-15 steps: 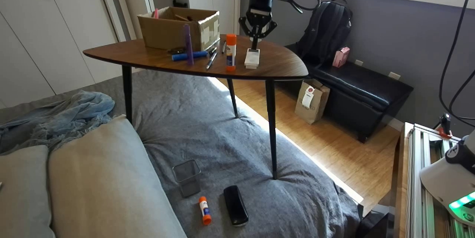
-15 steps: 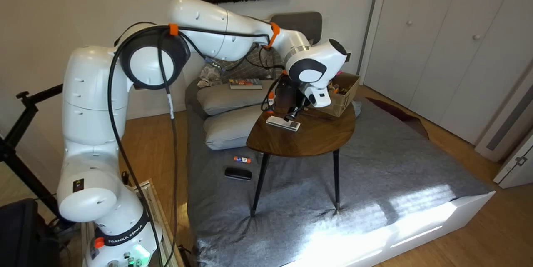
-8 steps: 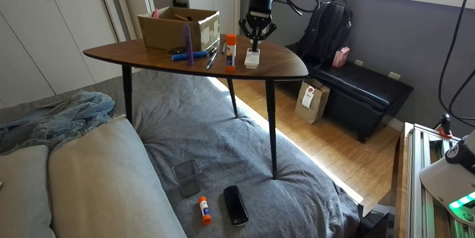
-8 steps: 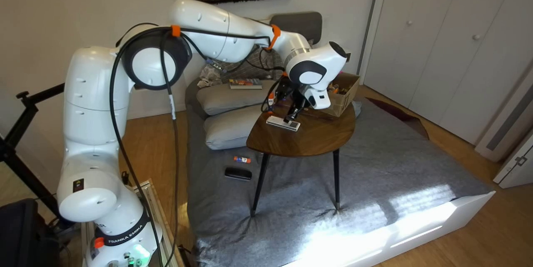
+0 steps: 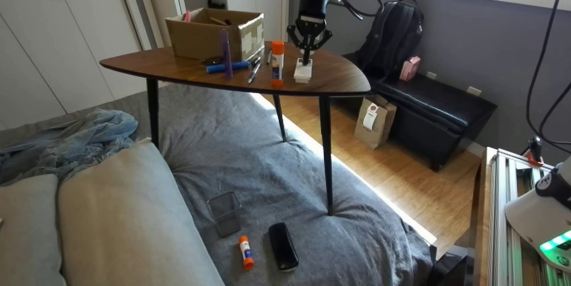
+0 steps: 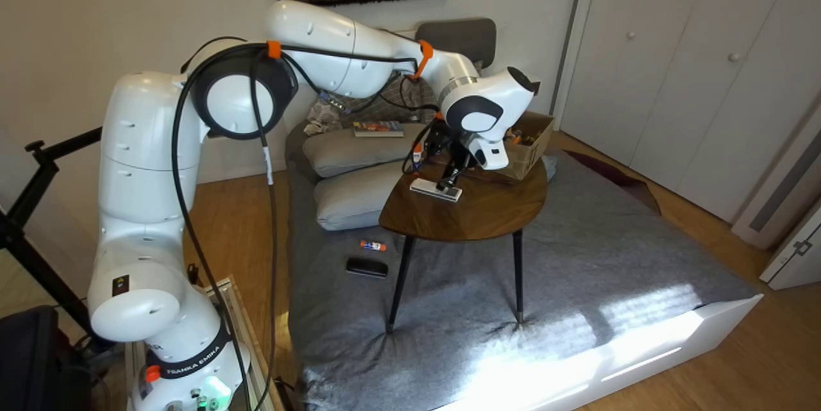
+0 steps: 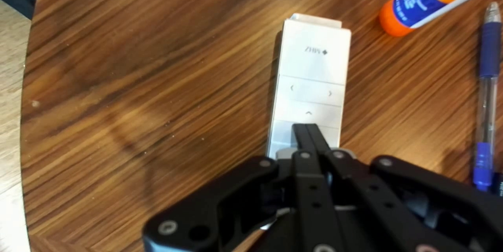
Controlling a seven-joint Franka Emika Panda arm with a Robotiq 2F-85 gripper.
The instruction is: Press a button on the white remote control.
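The white remote control [image 7: 314, 63] lies flat on the wooden table, its upper buttons and arrow marks showing in the wrist view. It also shows in both exterior views [image 5: 303, 72] [image 6: 423, 188]. My gripper [image 7: 305, 125] is shut and empty, its two fingertips side by side. It points down at the remote, with the tips over the button area just below the up arrow. The gripper hides the remote's lower part in the wrist view. In an exterior view the tips [image 5: 305, 63] look to be at the remote's top face. I cannot tell whether a button is pressed in.
A glue stick [image 5: 277, 64] stands upright beside the remote. A pen [image 7: 487, 98], a blue marker [image 5: 228, 67], a purple tube [image 5: 226, 54] and a cardboard box [image 5: 205, 43] are also on the table [image 6: 494, 218]. The table's edge curves close by.
The arm has lowered slightly, and the shut fingertips have moved a little down. The remote stays in about the same place.
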